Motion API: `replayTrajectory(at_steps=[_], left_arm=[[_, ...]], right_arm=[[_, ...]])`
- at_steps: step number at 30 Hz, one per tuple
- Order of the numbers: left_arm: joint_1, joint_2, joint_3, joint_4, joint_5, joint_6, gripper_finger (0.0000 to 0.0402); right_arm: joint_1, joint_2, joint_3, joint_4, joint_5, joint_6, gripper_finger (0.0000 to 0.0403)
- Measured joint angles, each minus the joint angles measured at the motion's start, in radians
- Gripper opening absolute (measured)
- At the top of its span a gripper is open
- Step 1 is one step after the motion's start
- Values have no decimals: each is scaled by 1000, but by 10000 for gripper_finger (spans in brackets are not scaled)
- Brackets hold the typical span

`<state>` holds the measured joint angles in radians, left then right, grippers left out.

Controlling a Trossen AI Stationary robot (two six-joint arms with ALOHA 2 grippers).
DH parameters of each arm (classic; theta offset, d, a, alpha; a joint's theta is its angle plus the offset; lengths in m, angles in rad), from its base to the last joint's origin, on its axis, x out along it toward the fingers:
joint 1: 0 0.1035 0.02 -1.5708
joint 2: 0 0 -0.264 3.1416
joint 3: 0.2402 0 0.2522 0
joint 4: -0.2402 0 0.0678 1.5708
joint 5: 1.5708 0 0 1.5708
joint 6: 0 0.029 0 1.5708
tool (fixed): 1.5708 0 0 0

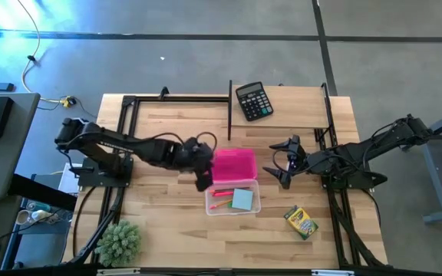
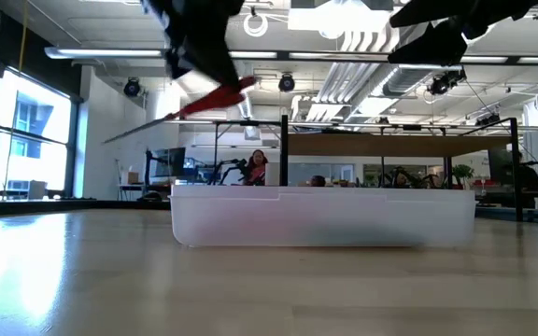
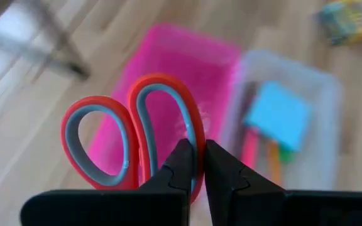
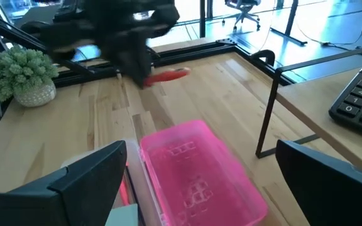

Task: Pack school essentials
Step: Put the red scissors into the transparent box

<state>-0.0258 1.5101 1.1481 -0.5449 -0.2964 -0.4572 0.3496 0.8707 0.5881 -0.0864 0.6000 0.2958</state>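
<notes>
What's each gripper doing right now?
Left gripper: closed on the red-handled scissors.
Right gripper: open, holding nothing.

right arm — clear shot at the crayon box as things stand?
Probably yes. The right gripper hangs open beside the pink lid, holding nothing, and the crayon box lies alone on bare table on that side. The left gripper holds the scissors elsewhere.

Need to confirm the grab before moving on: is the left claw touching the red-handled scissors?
Touching. The left wrist view shows the left claw pinched shut on the red-handled scissors at one handle loop, held in the air.
</notes>
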Motion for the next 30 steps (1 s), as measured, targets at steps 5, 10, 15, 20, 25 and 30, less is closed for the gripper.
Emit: replayTrajectory(at_steps=[5,10,15,20,25,30], left_arm=[[-60,79,124,30,-7,70,10],[-96,202,243,30,3,137,10],[-124,320,344,5,21,173,10],[-149,399,407,22,27,164,10],[-167,450,423,44,32,173,10],[-174,477,423,55,70,211,10]], right_arm=[[0,0,0,-2,28,24,399],[-3,-1,1,-6,47,48,399],[-3,-1,1,-6,48,47,399],[-3,-1,1,-12,47,45,399],[-3,0,1,-18,47,45,399],[-3,0,1,-22,47,65,399]])
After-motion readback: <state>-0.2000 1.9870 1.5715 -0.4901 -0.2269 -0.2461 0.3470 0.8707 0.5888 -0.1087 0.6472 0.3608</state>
